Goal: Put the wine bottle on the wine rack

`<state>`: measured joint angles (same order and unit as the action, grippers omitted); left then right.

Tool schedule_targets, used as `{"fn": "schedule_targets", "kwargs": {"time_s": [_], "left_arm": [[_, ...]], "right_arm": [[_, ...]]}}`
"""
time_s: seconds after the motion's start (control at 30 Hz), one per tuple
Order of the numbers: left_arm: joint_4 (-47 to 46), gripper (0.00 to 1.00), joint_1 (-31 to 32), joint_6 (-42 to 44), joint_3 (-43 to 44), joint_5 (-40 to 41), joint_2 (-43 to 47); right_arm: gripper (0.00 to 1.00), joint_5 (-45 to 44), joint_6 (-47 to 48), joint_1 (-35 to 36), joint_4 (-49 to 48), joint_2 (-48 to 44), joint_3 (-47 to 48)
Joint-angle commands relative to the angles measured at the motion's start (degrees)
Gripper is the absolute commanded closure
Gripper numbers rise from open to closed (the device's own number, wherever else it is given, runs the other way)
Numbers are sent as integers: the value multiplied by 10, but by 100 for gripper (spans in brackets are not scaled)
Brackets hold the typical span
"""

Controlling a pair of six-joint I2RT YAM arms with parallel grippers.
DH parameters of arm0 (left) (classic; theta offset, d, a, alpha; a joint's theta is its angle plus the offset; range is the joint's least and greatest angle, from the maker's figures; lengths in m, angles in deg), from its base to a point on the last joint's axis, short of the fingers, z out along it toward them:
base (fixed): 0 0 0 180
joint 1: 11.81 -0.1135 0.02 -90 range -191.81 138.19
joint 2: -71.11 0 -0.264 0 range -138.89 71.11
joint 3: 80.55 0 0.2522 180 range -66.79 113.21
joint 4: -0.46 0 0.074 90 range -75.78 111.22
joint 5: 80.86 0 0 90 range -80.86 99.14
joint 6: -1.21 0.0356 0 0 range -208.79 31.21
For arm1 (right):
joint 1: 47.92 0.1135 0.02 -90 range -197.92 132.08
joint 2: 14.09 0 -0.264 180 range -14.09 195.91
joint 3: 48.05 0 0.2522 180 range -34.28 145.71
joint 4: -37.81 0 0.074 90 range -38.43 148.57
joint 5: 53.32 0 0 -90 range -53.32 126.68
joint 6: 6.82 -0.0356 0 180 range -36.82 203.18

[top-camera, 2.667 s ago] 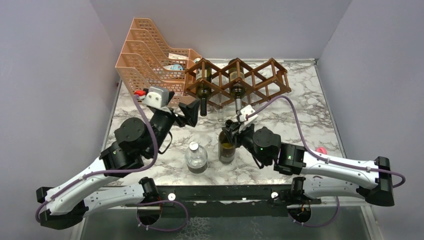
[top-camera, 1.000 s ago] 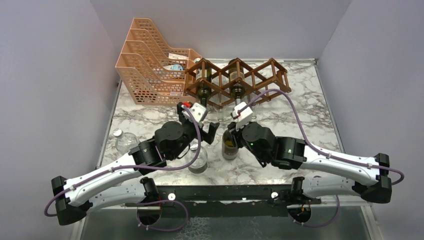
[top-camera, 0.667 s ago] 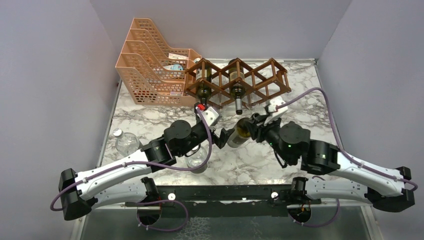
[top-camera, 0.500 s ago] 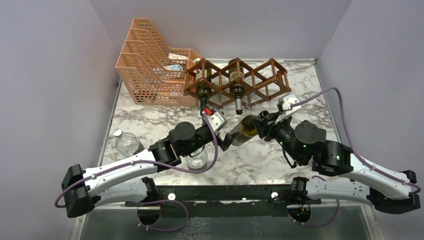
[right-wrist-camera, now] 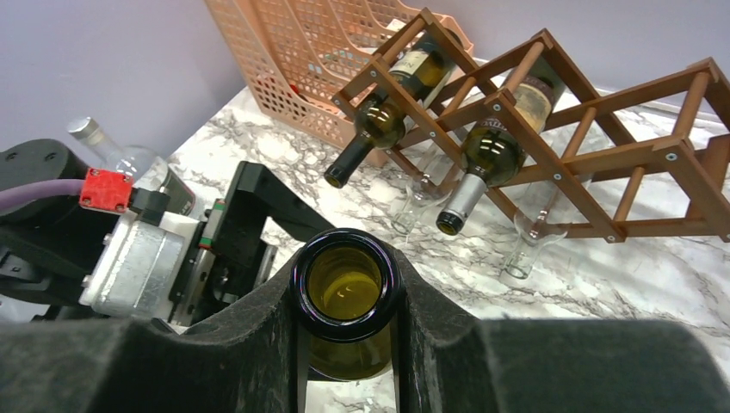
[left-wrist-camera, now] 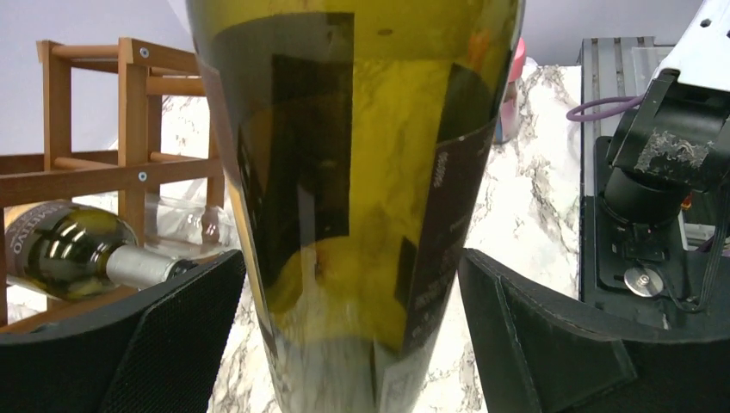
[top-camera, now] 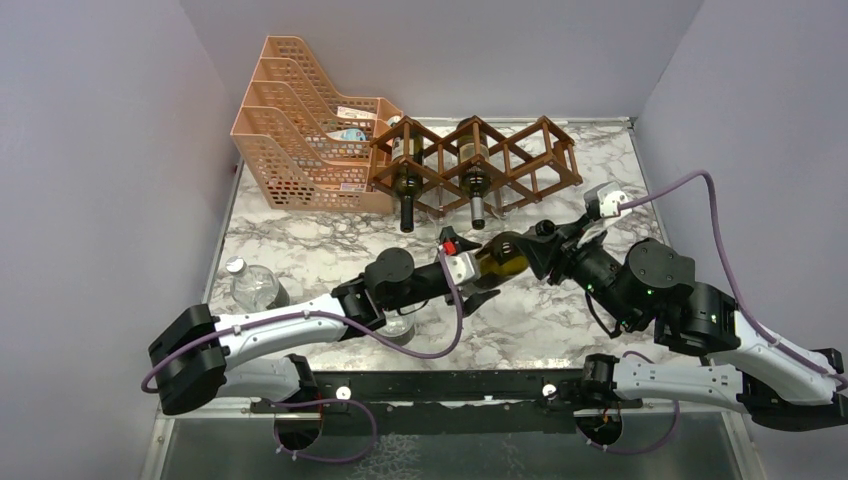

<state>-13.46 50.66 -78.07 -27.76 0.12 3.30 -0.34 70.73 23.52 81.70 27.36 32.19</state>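
Marbled counter (top-camera: 300, 245) is enclosed by grey walls (top-camera: 100, 150); wine bottle (top-camera: 503, 256) is clamped by the right tool (right-wrist-camera: 344, 297), flanked by the left tool (left-wrist-camera: 349, 327), spread apart.

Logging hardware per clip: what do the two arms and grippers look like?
White shell links and black round joints make up the left arm and right arm, a purple cable looping along each. The left gripper and right gripper have broad black fingers with finely textured pads; a small red part sits on the left wrist.
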Motion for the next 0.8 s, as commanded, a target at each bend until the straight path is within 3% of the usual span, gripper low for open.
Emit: {"fn": "schedule_targets", "kwargs": {"time_s": [0.0,0.3,0.43,0.47,0.53,0.57,0.67,0.77], "left_arm": [[-73,1,2,26,4,-36,-10],[-115,18,2,79,7,-79,-32],[-119,42,1,92,13,-64,-42],[-120,54,2,99,16,-61,-42],[-120,95,2,126,20,-57,-40],[-120,100,2,138,21,-48,-39],[-120,100,2,198,26,-21,-37],[-120,100,2,290,27,-4,-36]], "right_arm": [[99,37,-18,1,-37,-12,31],[99,62,-33,1,-26,-20,32],[99,73,-42,1,-16,-23,34],[94,79,-44,1,-8,-22,36],[78,84,-52,1,20,-16,47],[68,84,-59,2,37,-13,52],[47,84,-81,1,88,-7,68],[43,113,-95,1,132,-10,84]]}}
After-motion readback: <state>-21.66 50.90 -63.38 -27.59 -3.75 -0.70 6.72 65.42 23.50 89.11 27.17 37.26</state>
